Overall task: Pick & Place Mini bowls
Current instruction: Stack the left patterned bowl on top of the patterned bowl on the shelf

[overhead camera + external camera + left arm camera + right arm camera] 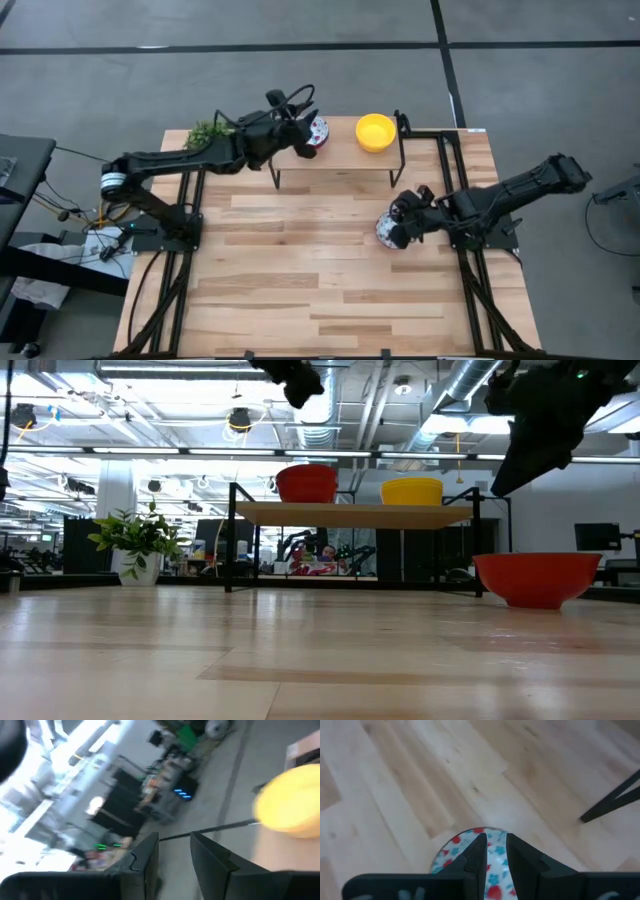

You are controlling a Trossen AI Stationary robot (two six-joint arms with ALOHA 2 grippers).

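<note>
Two mini bowls stand on the raised wooden shelf (340, 160) at the table's far edge. One is white and floral (320, 130), red outside in the low view (305, 483); the other is yellow (375, 131). My left gripper (174, 837) hovers level above the floral bowl, open, with nothing between its fingers. Another floral bowl (470, 850) rests on its base on the table at the right (538, 578). My right gripper (495, 845) slants down over this bowl, clear of it in the low view, with a narrow gap between its fingers.
A small green potted plant (207, 132) stands at the table's far left corner, beside the shelf. The shelf's black legs (277, 178) reach down onto the table. A black frame (445, 150) runs along the far right corner.
</note>
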